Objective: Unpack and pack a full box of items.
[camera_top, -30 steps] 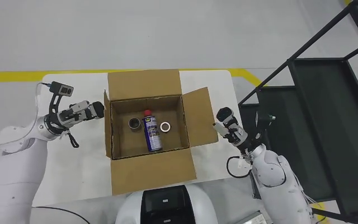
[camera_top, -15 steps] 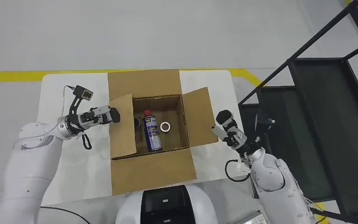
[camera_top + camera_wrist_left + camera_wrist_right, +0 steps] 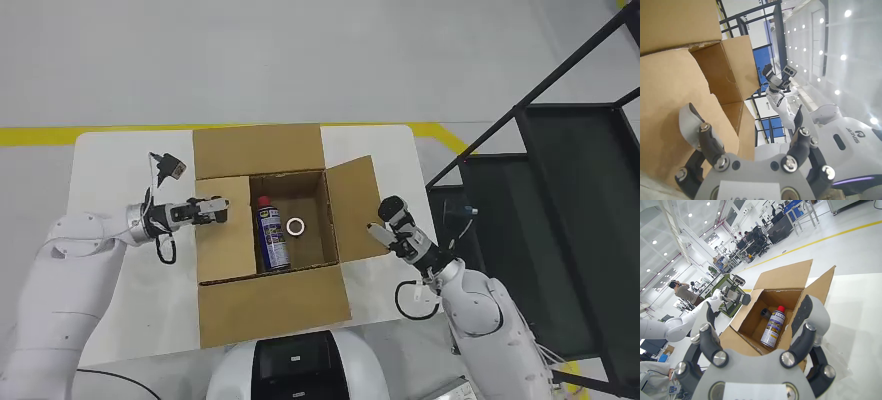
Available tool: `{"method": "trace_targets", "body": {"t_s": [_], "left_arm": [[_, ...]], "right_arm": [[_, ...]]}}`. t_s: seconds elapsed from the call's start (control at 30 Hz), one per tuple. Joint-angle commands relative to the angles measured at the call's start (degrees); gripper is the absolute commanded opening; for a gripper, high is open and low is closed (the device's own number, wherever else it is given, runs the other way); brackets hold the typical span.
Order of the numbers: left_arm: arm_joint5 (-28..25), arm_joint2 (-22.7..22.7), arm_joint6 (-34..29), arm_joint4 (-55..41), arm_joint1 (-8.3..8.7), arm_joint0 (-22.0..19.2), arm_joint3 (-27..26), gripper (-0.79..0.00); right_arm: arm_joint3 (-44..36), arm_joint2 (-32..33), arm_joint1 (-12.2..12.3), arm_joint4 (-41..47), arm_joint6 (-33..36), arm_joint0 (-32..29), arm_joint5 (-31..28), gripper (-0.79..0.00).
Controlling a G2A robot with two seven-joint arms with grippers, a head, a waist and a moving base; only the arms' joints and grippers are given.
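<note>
Top view: left gripper (image 3: 213,210), spread wide, rests against the raised left flap (image 3: 225,235) of the box (image 3: 270,300), seemingly to fold it over the spray can (image 3: 273,238) lying inside, while the right gripper (image 3: 381,221), also wide, hovers beside the right flap (image 3: 352,208).

White, glossy shells are seen on both arms (image 3: 75,250), and black cables (image 3: 158,247) are looped by the wrists, where a small black camera (image 3: 171,166) is mounted. The left gripper (image 3: 744,113) and right gripper (image 3: 759,308) are built alike: a grey plate (image 3: 753,368) studded with silver screws (image 3: 787,356), black linkages, and pale grey fingers (image 3: 818,313) faced with black pads (image 3: 800,313).
</note>
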Motion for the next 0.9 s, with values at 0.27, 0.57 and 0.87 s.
{"method": "trace_targets", "body": {"t_s": [0.27,0.57,0.87], "left_arm": [[1.0,-2.0,-0.5,-5.5,0.59,2.7,-4.6,0.000],[1.3,-9.1,-3.0,-26.1,1.03,5.3,-0.2,0.000],[-0.5,-17.4,5.5,-35.8,1.34,8.0,5.1,0.000]], "right_arm": [[-0.6,-1.4,0.2,-0.2,0.4,1.4,1.4,0.000],[-0.4,-0.3,0.4,-1.1,-3.8,-0.3,1.1,0.000],[1.5,-0.2,0.4,-2.3,-6.7,-0.4,1.9,0.000]]}}
